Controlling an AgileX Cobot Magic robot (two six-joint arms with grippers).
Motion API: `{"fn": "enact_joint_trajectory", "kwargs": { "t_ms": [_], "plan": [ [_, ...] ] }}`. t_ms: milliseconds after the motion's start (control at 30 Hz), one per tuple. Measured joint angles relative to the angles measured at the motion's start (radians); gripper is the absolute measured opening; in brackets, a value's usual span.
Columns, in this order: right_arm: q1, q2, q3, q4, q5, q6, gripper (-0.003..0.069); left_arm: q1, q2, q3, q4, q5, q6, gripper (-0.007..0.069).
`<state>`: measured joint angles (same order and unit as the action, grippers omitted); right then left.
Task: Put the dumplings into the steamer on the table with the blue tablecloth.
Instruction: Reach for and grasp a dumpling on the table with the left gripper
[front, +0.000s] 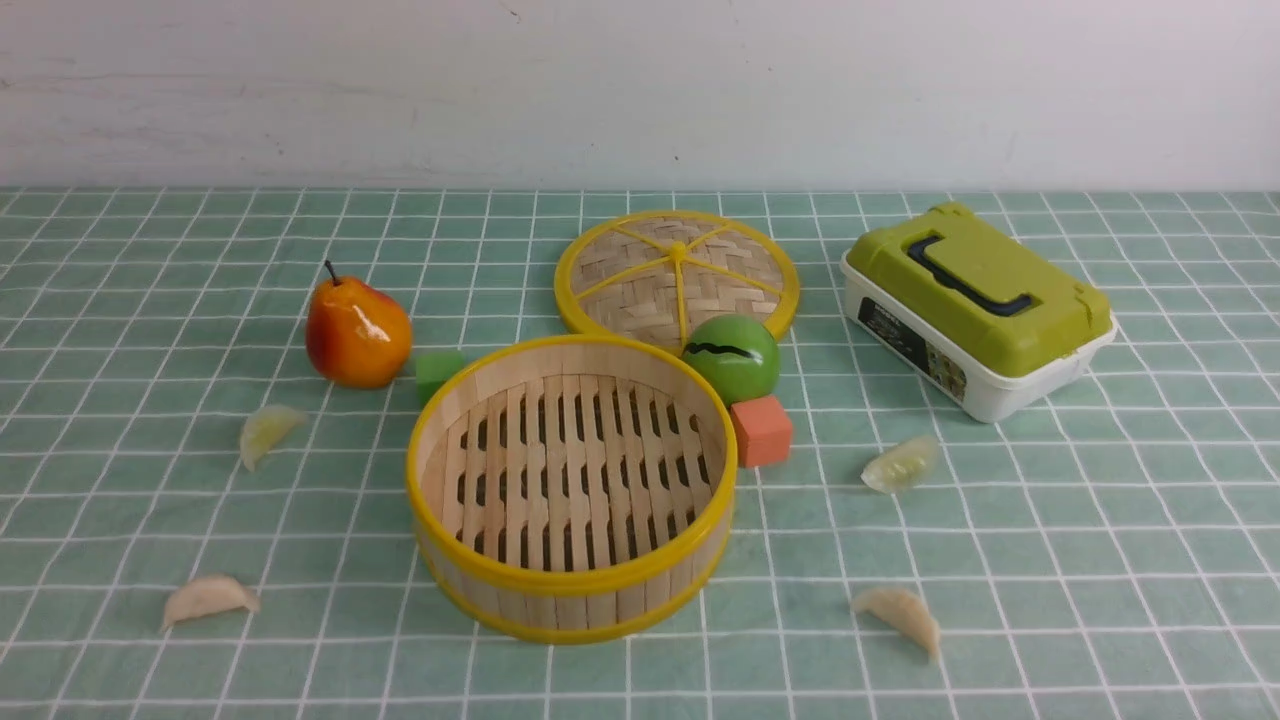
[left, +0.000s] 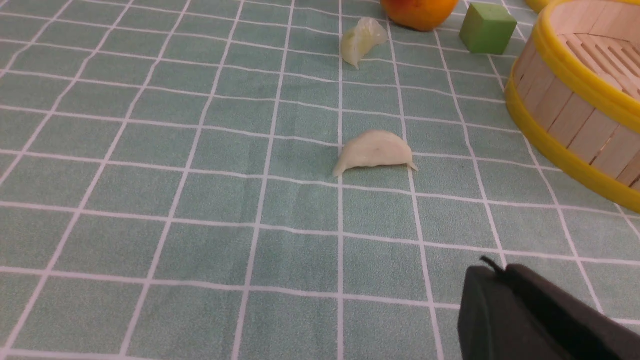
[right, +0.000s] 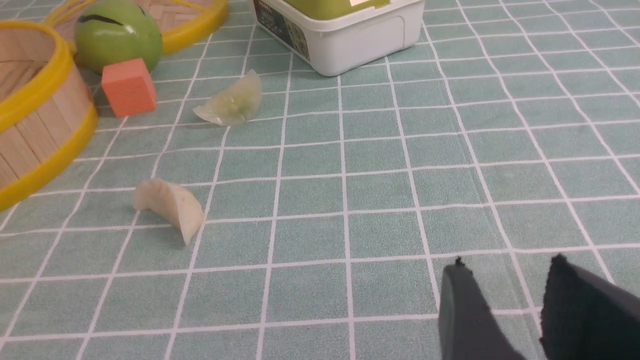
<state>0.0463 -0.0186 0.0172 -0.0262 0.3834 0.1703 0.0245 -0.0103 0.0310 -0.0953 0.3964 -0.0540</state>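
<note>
Pale crescent dumplings (front: 208, 598) around the slatted, yellow-rimmed bamboo steamer (front: 572, 603)

No legible text anywhere (dark label (front: 903, 340) on the white box (front: 1005, 390) too small)

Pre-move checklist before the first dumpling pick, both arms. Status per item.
1. The steamer is uncovered: ok; the lid lies flat behind it.
2. The steamer floor is free: ok; no dumpling inside.
3. All four on the tablecloth: ok; far-left dumpling, near-left dumpling, far-right dumpling, near-right dumpling.
4. The far-right dumpling is clear of the orange cube: ok; they lie apart.
5. The right gripper is open and empty: ok.
6. The left gripper jaw state: shut; the dark fingertips show close together at the edge of the left wrist view.
</note>
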Motion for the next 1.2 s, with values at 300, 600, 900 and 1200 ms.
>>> {"fn": "enact_joint_trajectory", "kwargs": {
  "t_ms": [300,600,900,1200],
  "plan": [
    [0.0,0.0,0.0,0.0,0.0,0.0,0.024,0.0,0.0,0.0,0.0,0.0,0.0,0.0017],
    [0.0,0.0,0.0,0.0,0.0,0.0,0.024,0.0,0.0,0.0,0.0,0.0,0.0,0.0017],
    [0.0,0.0,0.0,0.0,0.0,0.0,0.024,0.0,0.0,0.0,0.019,-0.002,0.001,0.002],
    [0.0,0.0,0.0,-0.014,-0.004,0.0,0.024,0.0,0.0,0.0,0.022,-0.065,0.001,0.0025]
  ]
}}
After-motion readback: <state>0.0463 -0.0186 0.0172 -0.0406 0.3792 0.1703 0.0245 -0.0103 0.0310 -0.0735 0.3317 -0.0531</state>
